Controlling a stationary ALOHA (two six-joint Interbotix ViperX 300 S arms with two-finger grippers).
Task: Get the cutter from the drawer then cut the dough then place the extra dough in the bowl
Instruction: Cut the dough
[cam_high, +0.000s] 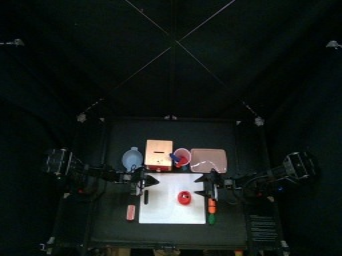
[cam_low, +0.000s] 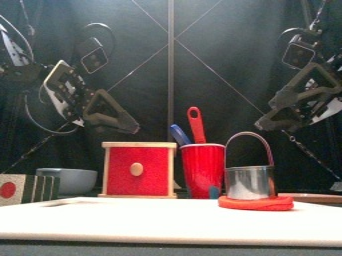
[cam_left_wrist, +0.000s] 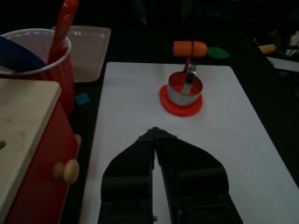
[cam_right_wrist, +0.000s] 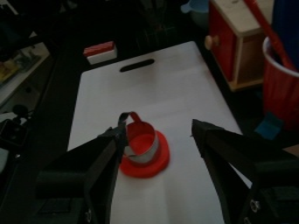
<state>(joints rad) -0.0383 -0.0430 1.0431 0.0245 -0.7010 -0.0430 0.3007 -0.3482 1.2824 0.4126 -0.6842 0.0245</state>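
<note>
The round metal cutter (cam_low: 250, 175) stands upright on the flat red dough (cam_low: 255, 203), on the right part of the white cutting board (cam_low: 147, 220). Its wire handle arches over it. In the right wrist view the cutter (cam_right_wrist: 142, 144) and dough (cam_right_wrist: 147, 166) lie just beyond my right gripper (cam_right_wrist: 162, 129), which is open and empty. My left gripper (cam_left_wrist: 156, 134) is shut on nothing, with the cutter (cam_left_wrist: 181, 84) farther along the board. Both grippers hang above the board, left (cam_high: 144, 181) and right (cam_high: 211, 182). The blue-grey bowl (cam_low: 67, 180) sits at the back left.
Behind the board stand the wooden box with its red drawer front (cam_low: 139, 170), shut, and the red cup (cam_low: 202, 168) holding a blue and a red knife. A pink tray (cam_high: 210, 158) lies back right. An orange toy (cam_left_wrist: 191, 48) and a sushi piece (cam_low: 27, 188) flank the board.
</note>
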